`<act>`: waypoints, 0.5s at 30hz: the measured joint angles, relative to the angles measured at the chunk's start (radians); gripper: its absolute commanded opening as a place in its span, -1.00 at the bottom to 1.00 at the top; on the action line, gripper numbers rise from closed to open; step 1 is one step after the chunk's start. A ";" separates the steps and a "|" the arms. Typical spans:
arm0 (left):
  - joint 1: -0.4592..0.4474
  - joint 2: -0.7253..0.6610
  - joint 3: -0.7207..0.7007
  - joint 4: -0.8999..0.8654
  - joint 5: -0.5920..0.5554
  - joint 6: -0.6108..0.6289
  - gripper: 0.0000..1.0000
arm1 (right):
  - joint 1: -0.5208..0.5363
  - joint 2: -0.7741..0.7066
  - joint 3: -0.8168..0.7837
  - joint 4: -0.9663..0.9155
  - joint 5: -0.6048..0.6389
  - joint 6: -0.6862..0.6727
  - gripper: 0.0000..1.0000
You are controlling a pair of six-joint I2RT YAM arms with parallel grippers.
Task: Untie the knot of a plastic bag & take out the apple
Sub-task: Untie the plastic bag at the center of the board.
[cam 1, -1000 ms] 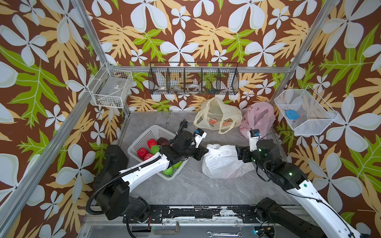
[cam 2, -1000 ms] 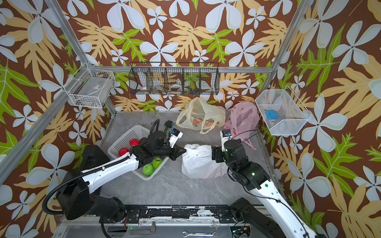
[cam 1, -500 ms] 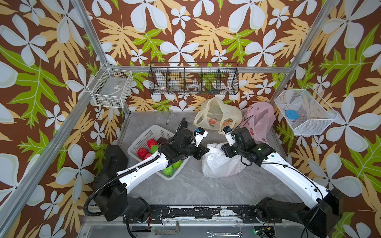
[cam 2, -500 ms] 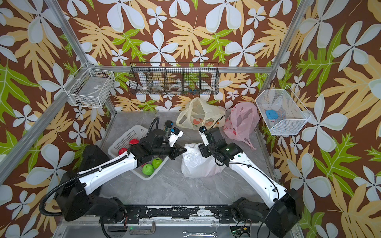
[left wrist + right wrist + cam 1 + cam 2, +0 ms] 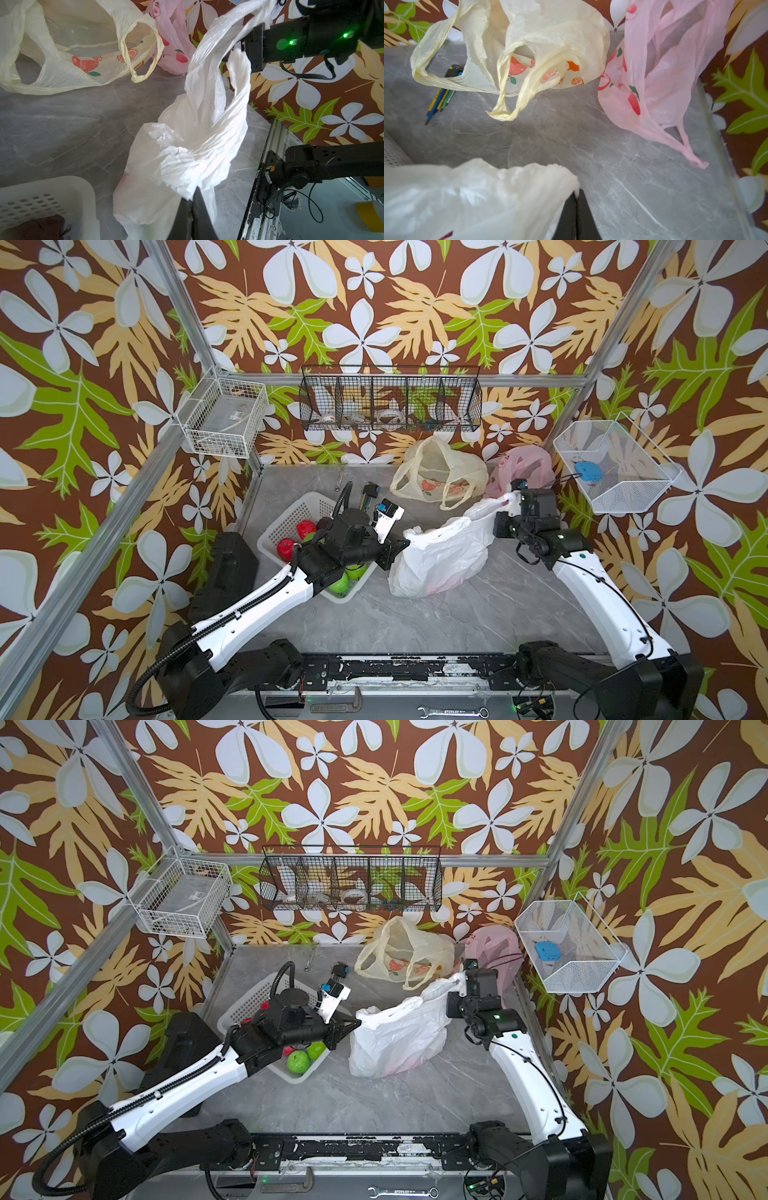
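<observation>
A white plastic bag [image 5: 440, 560] [image 5: 395, 1040] lies on the grey table, stretched between both arms. My left gripper [image 5: 405, 541] [image 5: 192, 199] is shut on the bag's left handle. Toward the back right, my right gripper [image 5: 509, 499] [image 5: 576, 194] is shut on the other handle and holds it taut. The handles are spread apart, and I see no knot between them. The apple is hidden inside the bag; only a faint reddish tint [image 5: 405, 1063] shows through its lower wall.
A white basket [image 5: 291, 514] with red and green fruit sits under my left arm. A yellowish bag [image 5: 440, 477] and a pink bag [image 5: 528, 464] lie at the back. Wire baskets [image 5: 390, 402] hang on the walls.
My right gripper went from open beside the bag to over its top, shut on a handle, and drew it back to the right. The left gripper kept its hold and rose a little, moving slightly left.
</observation>
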 measured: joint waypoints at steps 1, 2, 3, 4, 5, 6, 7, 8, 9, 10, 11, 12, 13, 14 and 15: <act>0.001 -0.018 -0.027 -0.005 -0.016 -0.010 -0.93 | -0.022 -0.023 -0.025 0.005 0.003 0.031 -1.00; 0.002 -0.027 -0.049 -0.005 -0.025 -0.022 -0.75 | -0.030 -0.043 -0.045 0.011 -0.008 0.045 -1.00; 0.003 -0.032 -0.066 -0.006 -0.027 -0.021 -0.56 | -0.029 -0.069 -0.068 0.017 -0.040 0.056 -1.00; 0.003 -0.034 -0.078 -0.008 -0.026 -0.023 -0.41 | -0.027 -0.094 -0.086 0.026 -0.087 0.063 -1.00; 0.003 -0.035 -0.081 -0.010 -0.027 -0.026 -0.29 | -0.027 -0.115 -0.100 0.036 -0.114 0.068 -1.00; 0.002 -0.036 -0.080 -0.011 -0.027 -0.036 -0.18 | -0.029 -0.137 -0.114 0.047 -0.135 0.080 -0.95; 0.002 -0.037 -0.074 -0.011 -0.030 -0.040 -0.09 | -0.032 -0.159 -0.125 0.053 -0.156 0.091 -0.82; 0.002 -0.037 -0.064 -0.013 -0.040 -0.039 -0.03 | -0.033 -0.179 -0.132 0.053 -0.177 0.092 -0.67; 0.002 -0.037 -0.050 -0.013 -0.043 -0.036 0.01 | -0.033 -0.196 -0.135 0.053 -0.198 0.094 -0.51; 0.002 -0.037 -0.032 -0.013 -0.045 -0.034 0.05 | -0.032 -0.213 -0.135 0.051 -0.217 0.100 -0.36; 0.002 -0.035 -0.013 -0.013 -0.046 -0.027 0.08 | -0.032 -0.225 -0.135 0.046 -0.230 0.100 -0.23; 0.002 -0.032 0.009 -0.012 -0.046 -0.019 0.09 | -0.032 -0.243 -0.137 0.040 -0.240 0.104 -0.06; 0.002 -0.027 0.029 -0.010 -0.046 -0.018 0.10 | -0.032 -0.261 -0.143 0.036 -0.246 0.114 0.06; 0.002 -0.020 0.047 -0.010 -0.047 -0.017 0.10 | -0.032 -0.278 -0.151 0.030 -0.257 0.117 0.14; 0.002 -0.008 0.071 -0.008 -0.047 -0.013 0.11 | -0.032 -0.299 -0.163 0.020 -0.264 0.119 0.22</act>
